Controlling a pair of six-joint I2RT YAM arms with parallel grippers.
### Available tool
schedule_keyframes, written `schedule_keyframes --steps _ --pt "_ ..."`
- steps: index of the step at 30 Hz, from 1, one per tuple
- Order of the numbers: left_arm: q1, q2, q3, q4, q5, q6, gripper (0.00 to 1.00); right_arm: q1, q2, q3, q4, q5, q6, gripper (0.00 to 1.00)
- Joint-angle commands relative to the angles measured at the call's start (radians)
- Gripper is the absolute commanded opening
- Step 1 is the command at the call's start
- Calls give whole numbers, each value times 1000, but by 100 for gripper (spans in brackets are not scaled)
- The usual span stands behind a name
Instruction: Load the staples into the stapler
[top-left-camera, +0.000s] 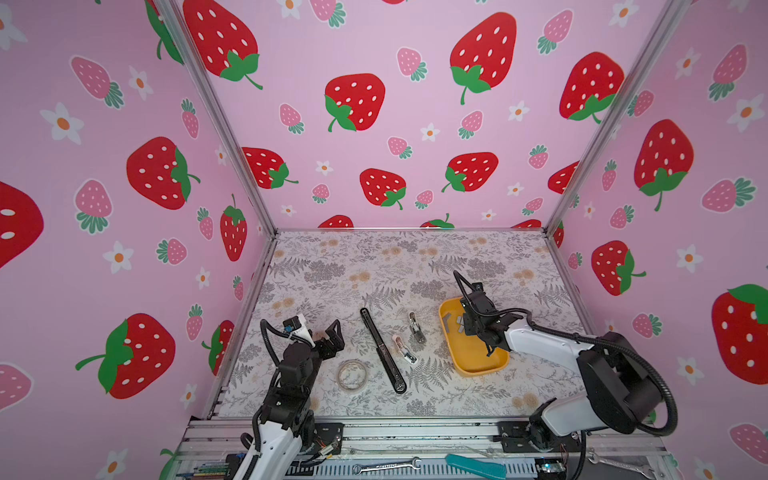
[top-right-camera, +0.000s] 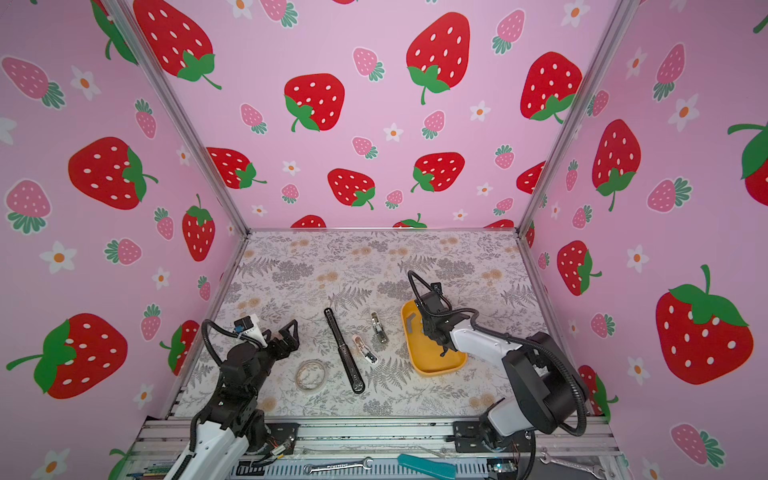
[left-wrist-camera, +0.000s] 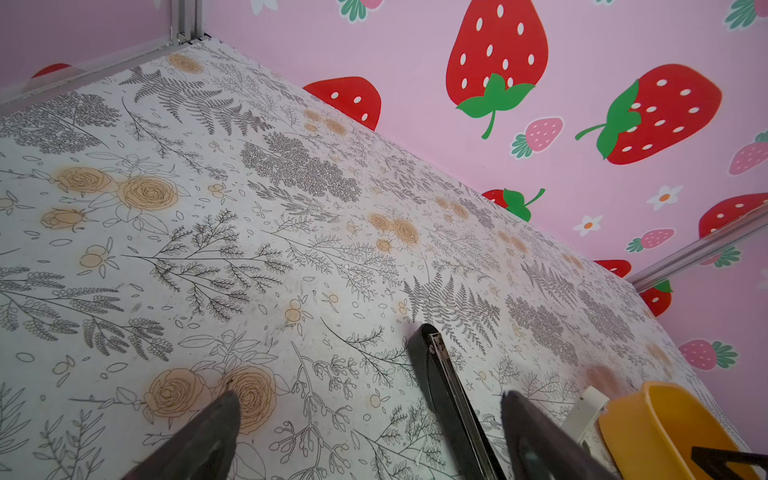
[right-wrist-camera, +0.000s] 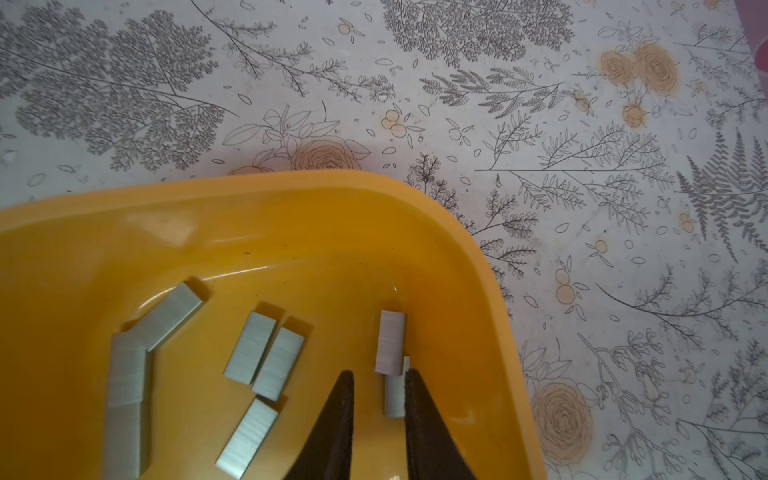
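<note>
Right wrist, grey staples (right-wrist-camera: 250, 349) — in yellow tray (right-wrist-camera: 291, 185)

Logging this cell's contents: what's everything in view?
staples: about eight strips, grey, in the tray
tray: one, yellow, right side of table
long stapler: one, black, centre
pink stapler: one, small, beside long stapler
silver stapler: one, small, left of tray
clear ring: one, transparent, left of long stapler
wrenches: two, silver, front rail
teal tool: one, front rail
left end effector: one, black, open above table
right end effector: one, black, narrowly open astride one strip
</note>
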Motion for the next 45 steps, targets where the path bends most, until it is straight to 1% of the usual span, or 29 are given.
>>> schedule_keyframes --steps 1,4,13,18,21,27,31,37,41,45 --pt "-8 -10 -4 26 -22 17 99 -11 42 41 -20 22 2 24" --pt "-12 -16 -3 22 -23 18 99 -16 77 57 -26 23 2 24" --pt "-16 -32 -6 14 -26 20 99 -27 115 68 -33 57 11 26" --pt "-19 -35 -7 13 -29 22 99 -35 152 80 -37 56 15 26" --pt "-21 -39 -8 11 -31 22 99 -38 171 89 -37 42 15 26" --pt "-21 -46 -10 10 -33 22 99 -38 177 93 0 -36 -6 21" --pt "-22 -49 -10 11 -33 23 99 -38 177 89 7 -42 -3 21" --pt "-23 -57 -12 7 -34 24 99 -38 195 92 8 -45 5 22" --pt "-26 -59 -13 9 -33 27 99 -38 202 92 14 -61 5 27" --pt "-26 -59 -13 9 -34 25 99 -44 203 90 17 -70 9 28"
